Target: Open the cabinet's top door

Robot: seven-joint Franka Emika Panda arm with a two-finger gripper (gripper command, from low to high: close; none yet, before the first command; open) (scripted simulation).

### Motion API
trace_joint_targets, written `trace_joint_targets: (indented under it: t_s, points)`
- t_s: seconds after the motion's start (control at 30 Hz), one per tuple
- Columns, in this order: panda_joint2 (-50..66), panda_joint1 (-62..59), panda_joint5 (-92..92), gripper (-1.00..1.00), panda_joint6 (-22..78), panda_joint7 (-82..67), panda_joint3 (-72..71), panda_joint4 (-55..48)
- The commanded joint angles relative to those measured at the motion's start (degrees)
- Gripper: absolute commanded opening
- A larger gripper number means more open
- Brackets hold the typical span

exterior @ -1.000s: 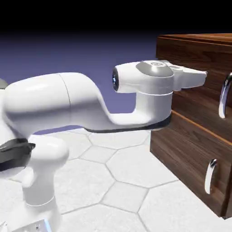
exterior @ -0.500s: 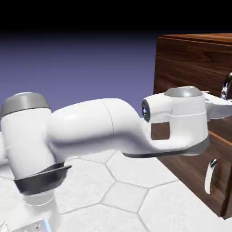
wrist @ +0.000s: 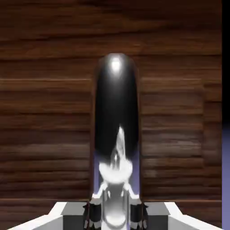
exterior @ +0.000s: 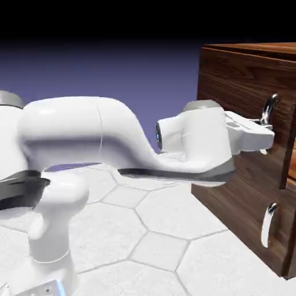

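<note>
Hand view shows the gripper [wrist: 115,211] pinched onto the curved silver handle [wrist: 116,134], which rises between the fingertips against the top door [wrist: 45,112]. From outside, the arm [exterior: 87,136] reaches level to the right toward the cabinet [exterior: 243,75]; the door seems slightly ajar, though the angle makes that uncertain.

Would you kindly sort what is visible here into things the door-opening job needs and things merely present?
Needed:
- dark brown wood-grain cabinet
- its top door
- curved silver top handle
- gripper, shut on that handle

Merely present:
- lower panel's small silver handle
- white hexagon-tiled floor
</note>
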State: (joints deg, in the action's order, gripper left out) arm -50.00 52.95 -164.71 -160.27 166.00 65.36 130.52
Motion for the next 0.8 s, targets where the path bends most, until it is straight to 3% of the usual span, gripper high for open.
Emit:
trace_joint_targets:
  t_s: [0.0,0.47,0.77]
  points:
    - [0.0,-2.1,1.2,-1.00,1.0,-0.2,-1.6,1.7]
    - [-9.1,-30.2,24.3,-1.00,14.7,-9.3,-27.9,26.6]
    - [-20.8,-39.6,46.4,-1.00,23.3,-17.7,-45.9,38.7]
